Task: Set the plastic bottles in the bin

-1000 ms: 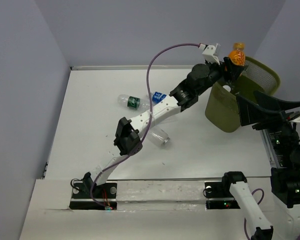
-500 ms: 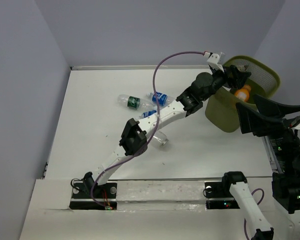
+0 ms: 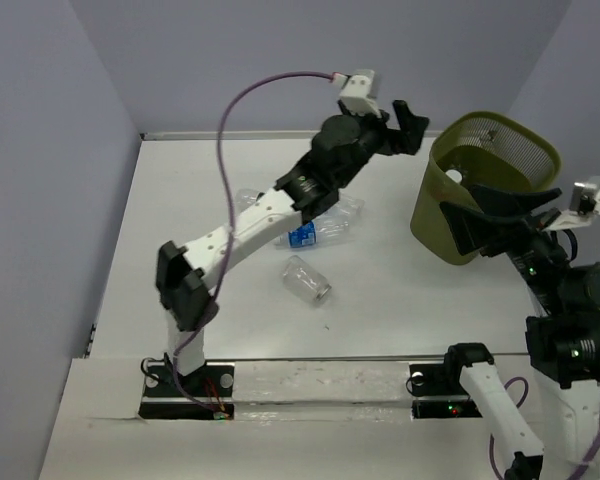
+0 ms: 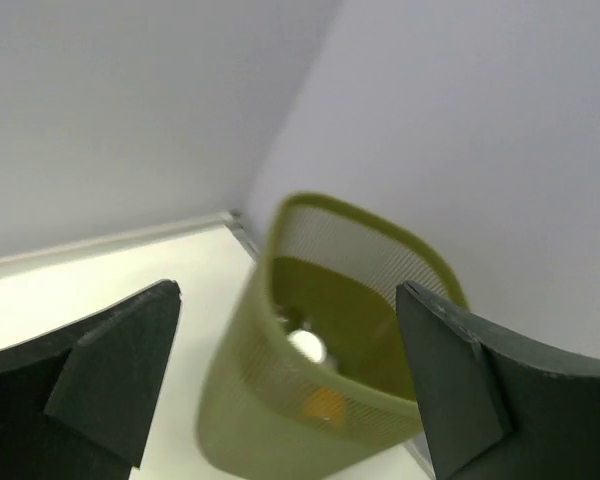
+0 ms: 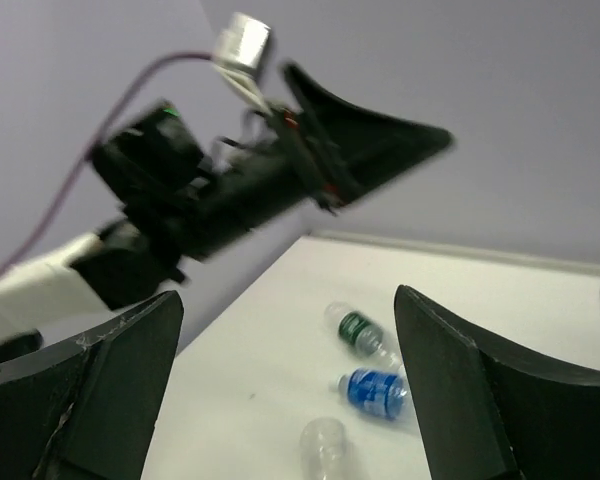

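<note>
The olive mesh bin [image 3: 500,150] stands at the table's right. An orange bottle [image 4: 326,404] and a white-capped one [image 4: 306,345] lie inside it. My left gripper [image 3: 404,130] hangs open and empty, high up and left of the bin's rim [image 4: 370,225]. On the table lie a blue-label bottle [image 3: 302,236], a clear one without a label [image 3: 307,281] and a green-label one [image 5: 359,329], mostly hidden under my left arm from above. My right gripper [image 3: 470,215] is open in front of the bin and faces those bottles [image 5: 374,390].
Purple-grey walls close the table at the back and on both sides. My left arm [image 5: 170,190] stretches high across the middle of the table. A purple cable [image 3: 242,105] loops above it.
The left gripper opened and the orange bottle dropped into the bin. The left arm then swung back to the left, away from the rim. The right gripper shifted a little by the bin.
</note>
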You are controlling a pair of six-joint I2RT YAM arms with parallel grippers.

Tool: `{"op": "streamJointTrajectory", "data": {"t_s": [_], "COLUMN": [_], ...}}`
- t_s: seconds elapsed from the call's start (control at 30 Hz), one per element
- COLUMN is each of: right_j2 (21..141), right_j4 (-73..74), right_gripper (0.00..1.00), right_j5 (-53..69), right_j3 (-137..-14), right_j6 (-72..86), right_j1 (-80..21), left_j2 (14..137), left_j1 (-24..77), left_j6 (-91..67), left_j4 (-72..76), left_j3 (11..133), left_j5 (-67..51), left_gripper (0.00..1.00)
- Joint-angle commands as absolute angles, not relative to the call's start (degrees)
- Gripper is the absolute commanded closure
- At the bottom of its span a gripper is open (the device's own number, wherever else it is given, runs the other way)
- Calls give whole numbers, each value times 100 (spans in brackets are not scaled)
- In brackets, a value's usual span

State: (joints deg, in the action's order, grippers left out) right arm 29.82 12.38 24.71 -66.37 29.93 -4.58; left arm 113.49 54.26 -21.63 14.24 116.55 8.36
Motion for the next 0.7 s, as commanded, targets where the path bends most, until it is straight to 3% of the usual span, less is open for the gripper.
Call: {"op": "streamJointTrajectory", "data": {"t_s": [0.0, 0.1, 0.17, 0.27, 0.33, 0.67], "right_j2": [3989, 4655, 4964, 5630, 6010, 8524], "right_j4": [414, 665, 747, 931, 835, 1125], "right_gripper": [10, 10, 9, 6, 3, 0], "right_j5": [3928, 3441, 3175, 1945, 1530, 844], "right_j3": [-5864, -5669, -5695, -5687, -5617, -6038], "right_j6": [3533, 3131, 2866, 2445, 2286, 1363], "right_j1": [-544, -1270, -1591, -3003, -3541, -4024], "left_j2": [8731, 7233, 6946, 6014, 5582, 4756], "left_j1": [4923, 4484, 4403, 4166, 4113, 4034], "left_j6": [-2487, -3098, -3224, -3445, -3340, -2129], "left_j4": [1240, 714, 528, 221, 19, -913], "left_j3": [8838, 6617, 6258, 5074, 4949, 5239], "left_j5": [1967, 2406, 2443, 2487, 2566, 2416], "left_gripper": [1, 1, 1, 1, 1, 1]}}
